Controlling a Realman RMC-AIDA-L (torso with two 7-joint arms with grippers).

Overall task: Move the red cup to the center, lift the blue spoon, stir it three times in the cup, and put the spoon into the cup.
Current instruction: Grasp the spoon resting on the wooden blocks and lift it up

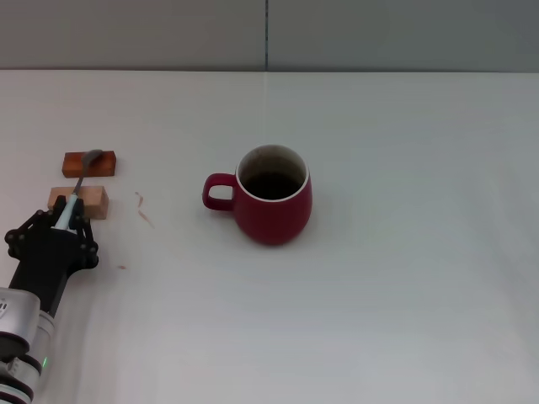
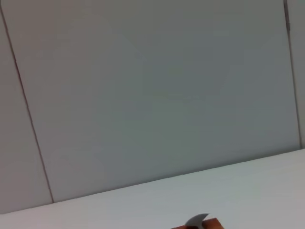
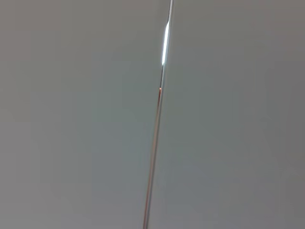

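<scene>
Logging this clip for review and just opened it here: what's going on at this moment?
The left gripper sits at the table's left edge, around the pale handle of the blue spoon, which lies across two small wooden blocks with its bowl on the reddish one. The spoon is not yet lifted. The red cup stands near the table's middle, handle toward the spoon. The right arm is out of view.

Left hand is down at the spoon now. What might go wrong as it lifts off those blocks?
1. The blue spoon bridges two small blocks; the left hand sits only at the handle end, so the bowl may droop or swing on lifting.
2. Lifting could drag the pale block or the reddish block along.
3. The red cup has its handle toward the spoon side; a low carry might clip it.
</scene>
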